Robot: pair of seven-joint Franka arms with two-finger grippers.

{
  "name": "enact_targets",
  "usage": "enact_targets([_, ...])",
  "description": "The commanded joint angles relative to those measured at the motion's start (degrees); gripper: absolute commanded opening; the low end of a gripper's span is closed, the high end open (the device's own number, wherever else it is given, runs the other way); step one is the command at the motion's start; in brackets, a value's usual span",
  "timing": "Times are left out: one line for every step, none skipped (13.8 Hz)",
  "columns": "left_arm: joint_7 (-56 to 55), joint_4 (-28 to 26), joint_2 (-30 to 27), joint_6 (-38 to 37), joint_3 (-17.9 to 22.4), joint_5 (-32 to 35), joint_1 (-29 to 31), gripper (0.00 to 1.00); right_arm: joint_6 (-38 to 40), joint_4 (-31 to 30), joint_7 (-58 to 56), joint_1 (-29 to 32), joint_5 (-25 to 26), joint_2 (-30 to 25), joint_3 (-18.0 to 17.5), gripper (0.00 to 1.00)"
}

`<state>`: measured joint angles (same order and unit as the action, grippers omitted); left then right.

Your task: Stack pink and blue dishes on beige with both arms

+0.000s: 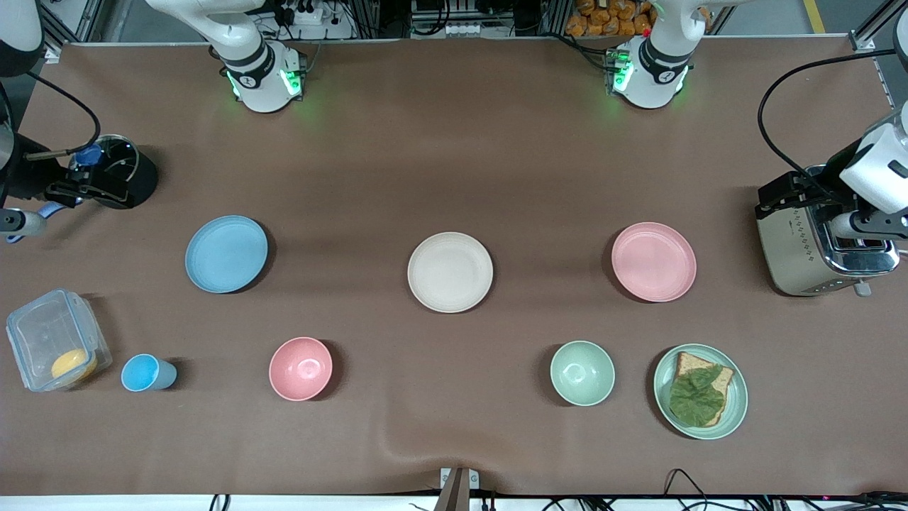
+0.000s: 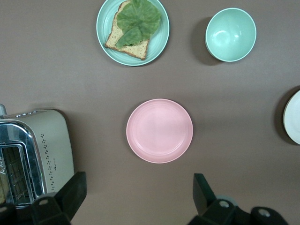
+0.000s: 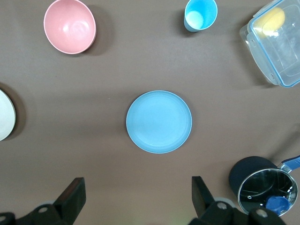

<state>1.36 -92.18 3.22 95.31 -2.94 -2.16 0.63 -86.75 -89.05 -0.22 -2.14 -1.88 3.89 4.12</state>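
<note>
The cream-beige plate (image 1: 450,272) lies at the table's middle. The light blue plate (image 1: 226,253) lies toward the right arm's end, the pink plate (image 1: 653,261) toward the left arm's end, both flat on the cloth. My left gripper (image 2: 138,185) hangs open and high, with the pink plate (image 2: 159,131) below and nothing between its fingers. My right gripper (image 3: 138,187) is open and high too, looking down on the blue plate (image 3: 159,122). Neither gripper touches a plate.
A toaster (image 1: 816,241) stands at the left arm's end, a black pot (image 1: 120,174) at the right arm's end. Nearer the front camera are a clear box (image 1: 55,341), blue cup (image 1: 145,373), pink bowl (image 1: 301,368), green bowl (image 1: 582,372) and green plate (image 1: 738,397) with bread.
</note>
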Motion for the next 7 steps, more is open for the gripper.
enact_targets([0.84,0.86,0.20,-1.09,-0.14,0.58,0.07,1.00,0.18,-0.16,0.93,0.65,1.00,-0.28,-0.78,1.00])
enact_targets([0.84,0.86,0.20,-1.18,-0.14,0.58,-0.02,1.00,0.18,-0.16,0.84,0.82,1.00,-0.28,-0.78,1.00])
enact_targets([0.84,0.86,0.20,-1.18,-0.14,0.58,-0.02,1.00,0.18,-0.16,0.49,0.91,1.00,-0.20,-0.70,1.00])
enact_targets([0.84,0.86,0.20,-1.18,-0.14,0.58,0.07,1.00,0.18,-0.16,0.49,1.00,1.00,-0.19,-0.61,1.00])
enact_targets([0.84,0.86,0.20,-1.18,-0.14,0.58,0.07,1.00,0.18,-0.16,0.75,0.83,1.00,-0.19,-0.61,1.00])
enact_targets([0.84,0.86,0.20,-1.18,-0.14,0.58,0.07,1.00,0.18,-0.16,0.84,0.82,1.00,-0.19,-0.61,1.00])
enact_targets([0.84,0.86,0.20,-1.18,-0.14,0.58,-0.02,1.00,0.18,-0.16,0.84,0.82,1.00,-0.19,-0.61,1.00])
